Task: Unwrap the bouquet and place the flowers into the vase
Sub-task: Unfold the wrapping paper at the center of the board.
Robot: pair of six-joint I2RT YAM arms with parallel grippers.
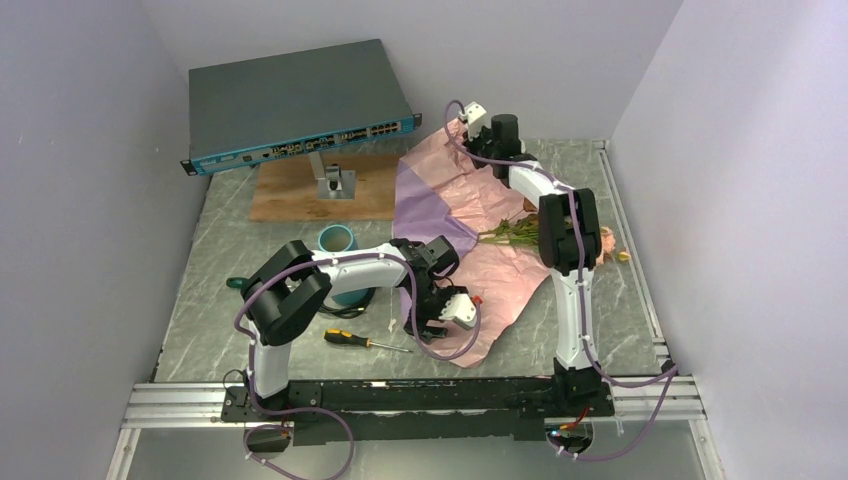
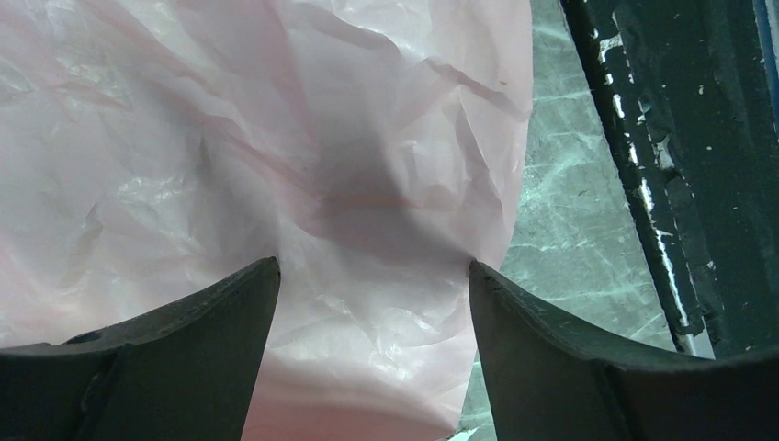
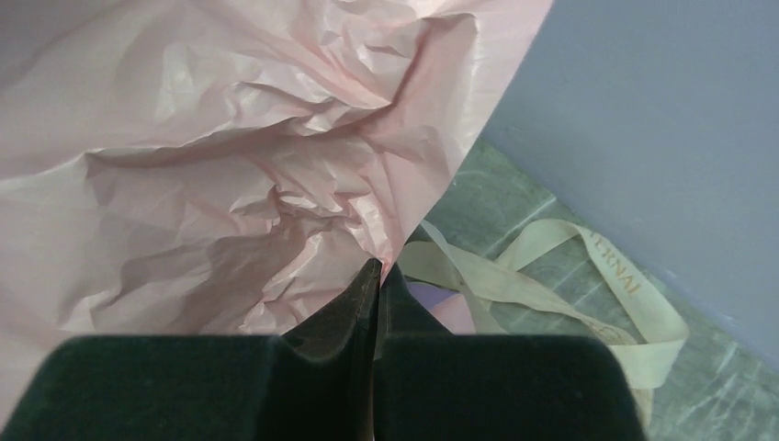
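Nearest to me, the left hand [image 2: 372, 276] hangs spread above the near part of the pink wrapping paper [image 1: 500, 280], which lies open on the tabletop [image 1: 200, 300]. The vase [image 1: 337, 239] stands just left of the paper, and the flowers [image 1: 510, 232] lie on its right side. At the far end, the right hand [image 3: 378, 271] is pinching the paper's raised corner.

Left arm [image 1: 340, 265]: bent, reaching right, wrist turned down.
Left end effector [image 2: 372, 276]: fingers spread wide.
Right arm [image 1: 572, 300]: stretched far.
Right end effector [image 3: 378, 268]: fingers pressed together.

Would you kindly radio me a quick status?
Left gripper open over wrapping paper. Right gripper shut on its far corner. Flowers lying on paper, beneath right arm.
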